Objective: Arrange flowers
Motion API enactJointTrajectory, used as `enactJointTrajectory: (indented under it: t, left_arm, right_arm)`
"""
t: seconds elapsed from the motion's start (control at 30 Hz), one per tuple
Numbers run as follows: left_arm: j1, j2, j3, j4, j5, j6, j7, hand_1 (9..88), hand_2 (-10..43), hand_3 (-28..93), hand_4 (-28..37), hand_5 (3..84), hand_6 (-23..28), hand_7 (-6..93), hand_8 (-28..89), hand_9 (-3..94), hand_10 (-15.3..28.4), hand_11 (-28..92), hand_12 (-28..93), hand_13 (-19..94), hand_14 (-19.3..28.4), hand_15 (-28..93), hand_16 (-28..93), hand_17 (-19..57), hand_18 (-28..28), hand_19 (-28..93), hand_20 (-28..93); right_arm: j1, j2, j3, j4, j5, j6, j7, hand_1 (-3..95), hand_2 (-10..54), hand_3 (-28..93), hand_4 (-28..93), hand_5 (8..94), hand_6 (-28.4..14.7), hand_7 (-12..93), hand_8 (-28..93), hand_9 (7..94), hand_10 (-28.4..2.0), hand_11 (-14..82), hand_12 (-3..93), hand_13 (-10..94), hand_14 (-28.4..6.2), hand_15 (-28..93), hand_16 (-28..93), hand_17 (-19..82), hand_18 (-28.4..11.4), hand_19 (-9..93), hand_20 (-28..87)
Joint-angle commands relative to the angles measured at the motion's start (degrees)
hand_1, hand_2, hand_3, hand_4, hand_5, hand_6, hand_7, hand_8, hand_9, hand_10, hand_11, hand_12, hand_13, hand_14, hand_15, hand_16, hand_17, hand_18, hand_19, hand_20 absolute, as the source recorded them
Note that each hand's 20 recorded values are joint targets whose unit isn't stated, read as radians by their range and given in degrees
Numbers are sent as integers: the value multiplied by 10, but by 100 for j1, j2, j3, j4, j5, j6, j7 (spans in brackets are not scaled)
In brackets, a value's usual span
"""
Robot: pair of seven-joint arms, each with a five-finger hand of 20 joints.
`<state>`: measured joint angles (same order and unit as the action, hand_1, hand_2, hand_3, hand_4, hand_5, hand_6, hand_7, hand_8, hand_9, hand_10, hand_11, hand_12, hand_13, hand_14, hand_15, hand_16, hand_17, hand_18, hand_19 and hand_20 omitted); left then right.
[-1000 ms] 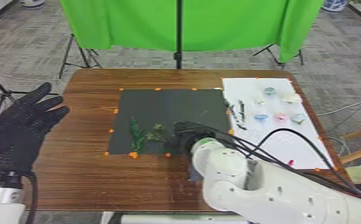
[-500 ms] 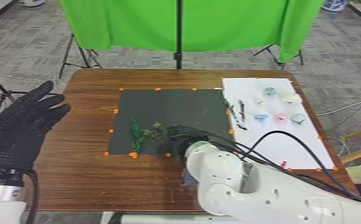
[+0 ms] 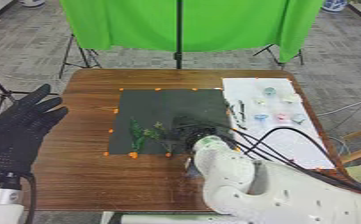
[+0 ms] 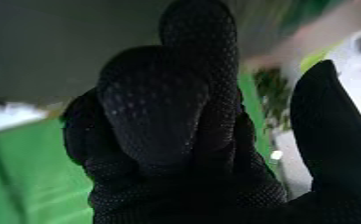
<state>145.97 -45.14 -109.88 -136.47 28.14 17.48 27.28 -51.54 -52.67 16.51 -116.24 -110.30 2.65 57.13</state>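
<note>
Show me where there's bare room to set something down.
Far part of the mat, beyond the greens and right robot hand; also the table between left robot hand and mat. Crowded: the mat's near part, around those greens, and the sheet among the flowers.

Bright green cloth backdrop [image 3: 247,25] plus a thin black upright pole [image 3: 179,30] way out past the right hand [image 3: 190,130], grey carpet [image 3: 341,65] there too.
</note>
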Motion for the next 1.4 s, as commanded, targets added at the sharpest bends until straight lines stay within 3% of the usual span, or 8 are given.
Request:
enactJointTrajectory:
  t: [0.03,0.1,0.27,0.47,0.93,1.2,1.4]
  left_arm:
    - [-10,-92,111,10,-4,55,-66,218,99,772,-276,373,105,118,-81,337,205,282,114,237,279,606,-121,-106,214,535,188]
    - [27,-100,120,2,-11,54,-38,218,99,772,-276,373,104,117,-81,337,203,283,114,237,278,607,-121,-106,214,535,188]
    - [-60,-112,194,19,6,39,-51,217,99,771,-275,371,103,119,-81,338,200,285,114,238,276,608,-121,-105,214,536,188]
    - [-90,-65,229,26,-3,32,-9,217,98,773,-275,371,102,121,-82,338,198,287,113,240,275,610,-122,-104,213,536,186]
    - [-212,-66,274,79,29,-37,-51,218,97,775,-274,370,100,127,-85,338,198,290,111,242,274,613,-122,-103,211,535,184]
    - [-286,11,281,126,-2,-81,-29,219,96,775,-274,370,100,126,-86,338,198,291,110,241,273,612,-123,-103,212,535,184]
    - [-350,2,292,145,40,-135,-88,219,96,775,-275,370,100,127,-86,338,198,292,110,242,273,612,-123,-103,212,535,183]
  right_arm:
    - [302,564,677,419,-131,215,215,244,63,659,-175,691,-87,162,-107,898,-147,287,169,886,-89,528,180,546,-216,931,49]
    - [316,606,739,606,-102,119,325,249,50,671,-180,645,-94,150,-104,851,-165,283,163,842,-107,528,164,525,-218,930,-100]
    - [405,590,766,1060,70,-289,489,253,21,676,-186,573,-116,127,-98,782,-190,292,156,792,-127,555,145,502,-219,931,-203]
    - [392,587,770,1392,171,-805,746,267,-3,667,-192,557,-129,112,-94,778,-191,303,161,790,-124,577,146,500,-224,932,-191]
    - [259,598,585,1698,280,-1208,912,279,-20,657,-195,581,-135,109,-92,806,-181,322,166,810,-110,587,148,508,-224,932,-129]
    - [218,458,273,1858,104,-950,875,290,-35,658,-198,611,-115,121,-92,808,-178,324,169,810,-106,588,151,505,-223,932,-120]
    - [362,549,-112,2017,-200,-460,965,386,-51,685,-228,694,-51,170,-113,858,-141,323,172,845,-77,570,156,531,-194,932,-125]
